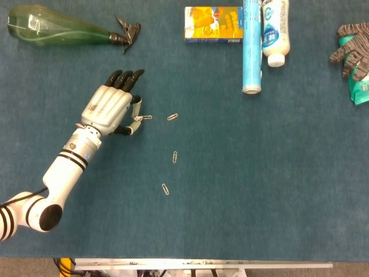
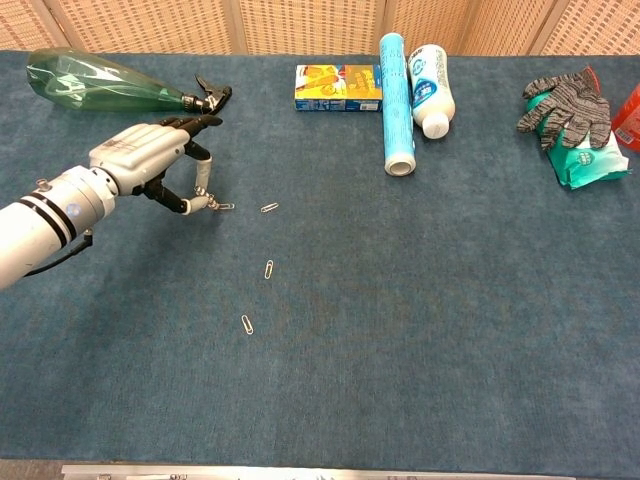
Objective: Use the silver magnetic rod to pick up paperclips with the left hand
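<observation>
My left hand (image 1: pixel 109 107) (image 2: pixel 140 155) hovers at the left of the blue table and pinches a short silver magnetic rod (image 1: pixel 136 111) (image 2: pixel 203 188) between thumb and a finger. One paperclip (image 1: pixel 145 118) (image 2: pixel 222 206) clings to the rod's lower end and sticks out to the right. Three loose paperclips lie on the cloth to the right of the hand: one close by (image 1: pixel 172 116) (image 2: pixel 269 207), a second nearer me (image 1: pixel 175 156) (image 2: pixel 269 269), and a third nearest (image 1: pixel 165 188) (image 2: pixel 246 324). The right hand shows in neither view.
A green spray bottle (image 1: pixel 57 27) lies at the far left. An orange box (image 1: pixel 213 24), a blue tube (image 1: pixel 252 46) and a white bottle (image 1: pixel 274 32) lie at the far middle. Grey gloves (image 2: pixel 565 100) rest on a green pack (image 2: pixel 580 160) at the far right.
</observation>
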{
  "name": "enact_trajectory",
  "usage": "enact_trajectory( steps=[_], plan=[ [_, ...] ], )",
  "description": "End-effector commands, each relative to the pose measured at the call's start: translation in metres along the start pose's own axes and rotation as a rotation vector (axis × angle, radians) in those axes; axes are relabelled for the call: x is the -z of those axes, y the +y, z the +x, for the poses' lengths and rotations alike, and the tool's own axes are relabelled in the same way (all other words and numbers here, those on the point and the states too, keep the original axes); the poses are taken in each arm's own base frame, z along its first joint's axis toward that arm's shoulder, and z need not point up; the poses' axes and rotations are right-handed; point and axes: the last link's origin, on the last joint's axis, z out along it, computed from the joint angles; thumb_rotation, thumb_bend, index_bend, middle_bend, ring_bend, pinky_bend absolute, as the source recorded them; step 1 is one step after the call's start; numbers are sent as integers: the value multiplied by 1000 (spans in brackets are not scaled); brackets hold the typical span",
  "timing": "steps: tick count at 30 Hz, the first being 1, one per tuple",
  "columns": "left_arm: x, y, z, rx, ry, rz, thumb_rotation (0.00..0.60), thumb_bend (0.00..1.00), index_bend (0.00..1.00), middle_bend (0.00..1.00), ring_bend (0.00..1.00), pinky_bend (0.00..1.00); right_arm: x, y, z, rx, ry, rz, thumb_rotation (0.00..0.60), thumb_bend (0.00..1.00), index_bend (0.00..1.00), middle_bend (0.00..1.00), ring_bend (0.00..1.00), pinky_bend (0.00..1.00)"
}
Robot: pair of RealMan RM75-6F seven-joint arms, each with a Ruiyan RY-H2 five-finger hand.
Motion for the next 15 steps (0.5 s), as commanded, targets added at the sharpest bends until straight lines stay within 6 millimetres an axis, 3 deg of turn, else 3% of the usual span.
enact_trajectory(
  steps=[1, 15],
  plan=[
    [-1, -1, 0, -2, -1, 6, 600, 324, 578, 0, 0, 0, 0, 0, 0, -1, -2, 1, 600, 112, 424, 263, 237, 412],
    [-2, -5, 1, 17, 1, 20, 600, 323, 578, 0, 0, 0, 0, 0, -3, 0, -8, 1, 600, 112, 424, 263, 237, 412]
  ],
)
